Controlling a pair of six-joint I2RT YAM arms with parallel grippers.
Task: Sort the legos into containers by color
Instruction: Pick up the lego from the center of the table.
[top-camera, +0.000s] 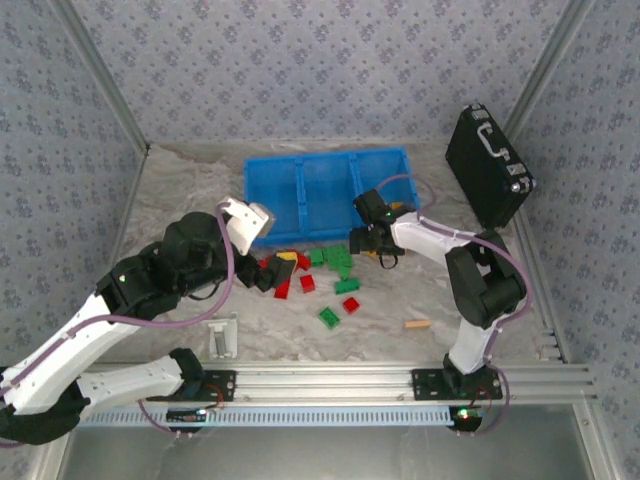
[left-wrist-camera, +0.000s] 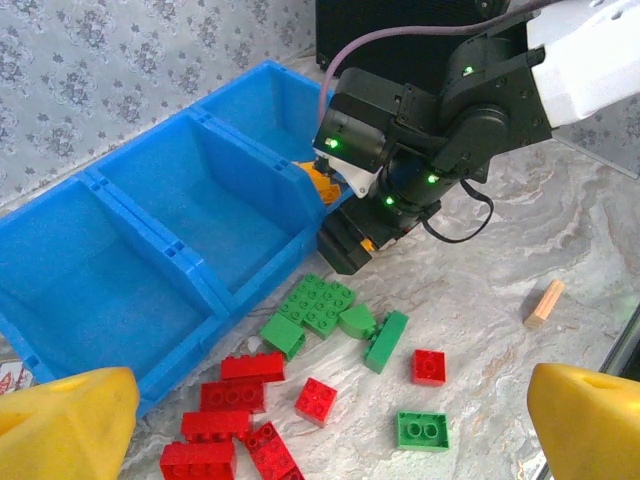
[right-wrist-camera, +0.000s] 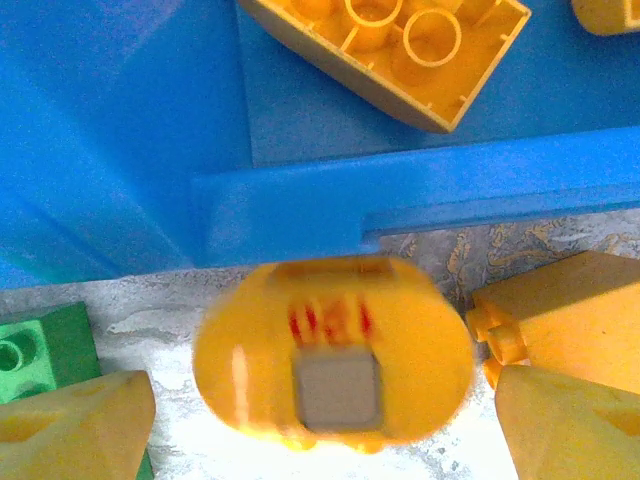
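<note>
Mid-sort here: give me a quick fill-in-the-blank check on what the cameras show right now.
1. The blue tray is made of ___ joined bins.
2. In the left wrist view, the brick cluster just ahead of the left gripper is ___ in colour.
3. Seen from above, the black case stands beyond the tray's ___ end.
4. The left gripper's jaws stand ___, gripping nothing.

Missing words: three; red; right; open.
</note>
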